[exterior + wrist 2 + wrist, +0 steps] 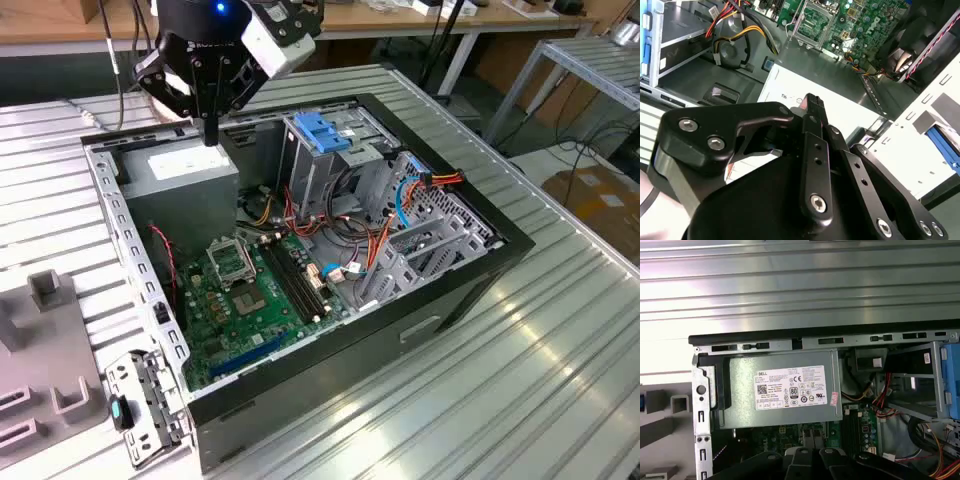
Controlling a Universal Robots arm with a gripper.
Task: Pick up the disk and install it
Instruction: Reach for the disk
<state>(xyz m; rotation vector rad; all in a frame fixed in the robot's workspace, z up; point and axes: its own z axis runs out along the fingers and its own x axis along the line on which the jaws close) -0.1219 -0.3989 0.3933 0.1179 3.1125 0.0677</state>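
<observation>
In the exterior view the gripper hangs over the power supply, a grey steel box at the back corner of the open case. Its black fingers look pressed together into one thin stem, with nothing between them. Toward the exterior view's right stands the cage, folded sheet metal topped by a blue plastic latch. Below it lie the green motherboard and red, orange and yellow cables. I cannot tell where the disk is, so neither its direction from the gripper nor its long axis can be judged. It may sit inside the cage, but the metal walls hide that. The case rests on a ribbed metal table, with a grey moulded fixture on the exterior view's left. In the second wrist view the matte black finger links meet at the tip, closed and empty, just above the power supply's white sticker. In the first wrist view the sticker lies flat on the smooth grey box. The table's ribs run beyond the case rim, and the blue latch sits to one side.
</observation>
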